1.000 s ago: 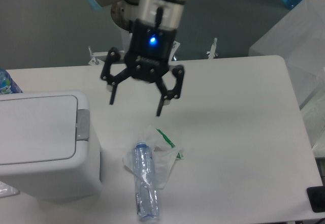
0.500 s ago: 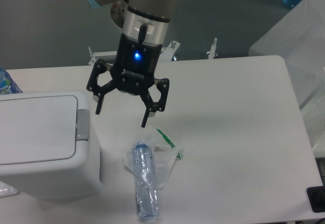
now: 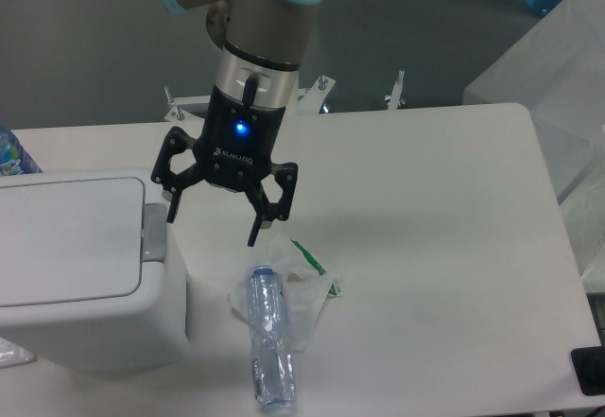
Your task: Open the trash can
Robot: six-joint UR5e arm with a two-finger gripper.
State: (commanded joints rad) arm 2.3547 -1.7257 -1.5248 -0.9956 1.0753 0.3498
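Note:
The white trash can (image 3: 80,266) stands at the left of the table with its flat lid shut. Its small grey push-button latch (image 3: 153,232) sits on the right edge of the lid. My gripper (image 3: 212,231) is open and empty, fingers pointing down, hanging above the table just right of the can. Its left fingertip (image 3: 171,217) is close above the latch, and I cannot tell whether it touches. A clear plastic bottle (image 3: 268,336) lies on the table below the gripper, on a crumpled clear wrapper (image 3: 302,280).
A blue-capped bottle (image 3: 13,155) peeks in at the far left edge behind the can. A translucent plastic box (image 3: 553,86) stands off the table's right side. A dark object (image 3: 590,370) sits at the bottom right corner.
My gripper has moved left and slightly down, from over the table's middle toward the trash can's latch. It stayed open. The can, bottle and wrapper have not moved.

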